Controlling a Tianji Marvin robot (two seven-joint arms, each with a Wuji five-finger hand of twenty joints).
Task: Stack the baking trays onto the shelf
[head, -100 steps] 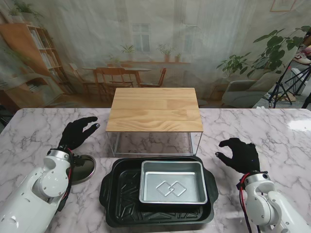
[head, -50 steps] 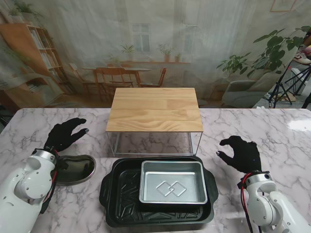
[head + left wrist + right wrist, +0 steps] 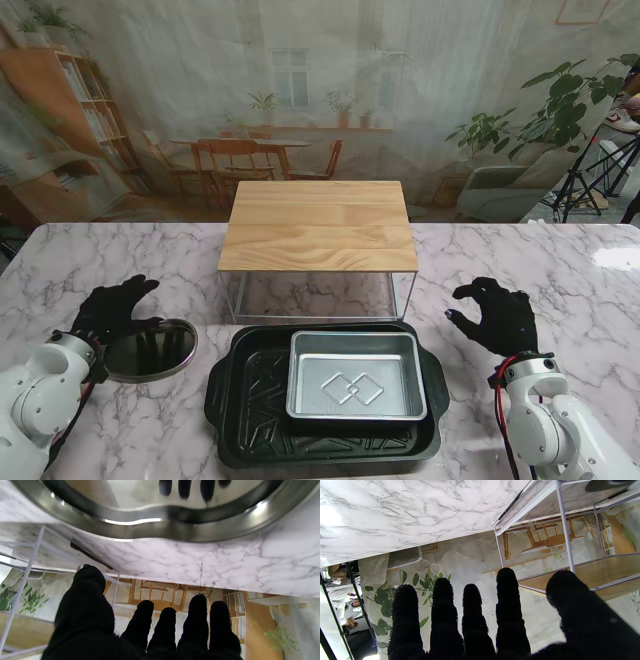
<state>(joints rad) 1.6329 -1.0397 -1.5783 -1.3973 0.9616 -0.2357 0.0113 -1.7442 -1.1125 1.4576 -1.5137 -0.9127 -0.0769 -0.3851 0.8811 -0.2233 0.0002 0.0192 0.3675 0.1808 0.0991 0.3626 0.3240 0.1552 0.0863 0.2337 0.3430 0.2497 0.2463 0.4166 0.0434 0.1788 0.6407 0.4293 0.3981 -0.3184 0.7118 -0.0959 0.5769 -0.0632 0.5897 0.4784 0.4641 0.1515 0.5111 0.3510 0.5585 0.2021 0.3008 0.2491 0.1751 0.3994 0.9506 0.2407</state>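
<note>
White, grey-veined marble table [image 3: 560,265] across the whole foreground, printed backdrop of a dining room and potted plants [image 3: 300,100] behind it.

Rectangular shelf with a pale wooden top on a thin white wire frame [image 3: 318,225] standing mid-table, farther from me than the trays, its top bare.

Large black oblong baking tray with ribbed floor and rounded handles [image 3: 250,385] lying flat on the marble just nearer to me than the shelf. Smaller silver rectangular baking tray with an embossed double-diamond mark [image 3: 356,375] nested inside it, toward the right and far side.

Round shiny steel plate with a mirror-like face [image 3: 150,350] flat on the table just left of the black tray, not touching it as far as can be seen. Same plate filling much of the left wrist view [image 3: 160,527], dark finger reflections in it.

Left hand in a black glove [image 3: 115,310] at the plate's left edge, fingers spread and extended, holding nothing; contact with the rim not clear. Fingers [image 3: 195,620] apart in the wrist view.

Right hand, also black-gloved [image 3: 495,315], hovering right of the trays and well apart from them, fingers loosely curled and separated, empty. Fingers [image 3: 442,610] splayed in its wrist view, shelf frame [image 3: 563,525] beyond them.
</note>
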